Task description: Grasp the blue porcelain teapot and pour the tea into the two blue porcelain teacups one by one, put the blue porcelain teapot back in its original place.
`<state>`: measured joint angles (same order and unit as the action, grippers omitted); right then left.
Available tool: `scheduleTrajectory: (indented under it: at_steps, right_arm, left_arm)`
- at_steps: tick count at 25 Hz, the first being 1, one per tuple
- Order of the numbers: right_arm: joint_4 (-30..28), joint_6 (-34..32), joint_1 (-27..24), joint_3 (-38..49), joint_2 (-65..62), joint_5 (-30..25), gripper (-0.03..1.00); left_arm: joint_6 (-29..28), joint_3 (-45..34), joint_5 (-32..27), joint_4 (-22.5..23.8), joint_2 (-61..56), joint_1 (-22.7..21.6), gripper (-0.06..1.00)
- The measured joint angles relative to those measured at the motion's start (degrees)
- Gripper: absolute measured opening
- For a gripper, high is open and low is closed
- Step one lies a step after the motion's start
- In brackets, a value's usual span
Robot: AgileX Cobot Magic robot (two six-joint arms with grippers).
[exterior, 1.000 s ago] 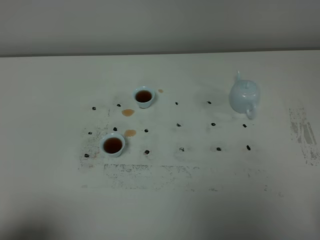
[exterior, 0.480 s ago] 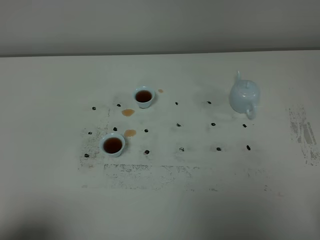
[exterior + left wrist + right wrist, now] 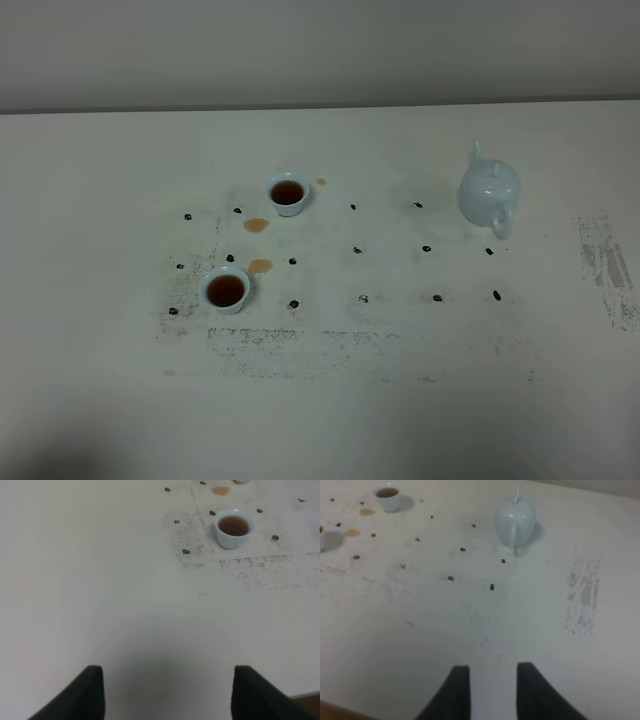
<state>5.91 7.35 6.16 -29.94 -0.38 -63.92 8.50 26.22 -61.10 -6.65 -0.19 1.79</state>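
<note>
The blue porcelain teapot (image 3: pixel 488 195) stands upright at the right of the table, lid on, with its handle toward the front; it also shows in the right wrist view (image 3: pixel 516 517). The two blue porcelain teacups stand at the left, one farther back (image 3: pixel 288 192) and one nearer (image 3: pixel 227 290), each holding dark tea. In the left wrist view the nearer teacup (image 3: pixel 233 527) is well ahead of my left gripper (image 3: pixel 168 669), which is open and empty. My right gripper (image 3: pixel 493 666) is open with nothing in it, well short of the teapot. Neither gripper shows in the high view.
Small orange-brown tea spills (image 3: pixel 257 225) lie between the cups. Dark spots (image 3: pixel 363 298) dot the white table (image 3: pixel 400 420) in rows. A worn grey patch (image 3: pixel 605 265) marks the right side. The table's back edge meets the wall (image 3: pixel 320 60).
</note>
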Motion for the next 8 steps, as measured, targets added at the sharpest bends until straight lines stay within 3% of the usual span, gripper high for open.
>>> scheduleTrajectory:
  at_steps: [4, 8]
  right_arm:
    - [0.0, 0.0, -0.2, 0.0, 0.0, 0.0, 0.26]
    - [0.1, 0.0, -3.4, 0.0, 0.0, 0.0, 0.26]
  left_arm:
    - [0.0, 0.0, 0.0, 0.0, 0.0, 0.0, 0.56]
    - [0.0, 0.0, 0.0, 0.0, 0.0, 0.0, 0.56]
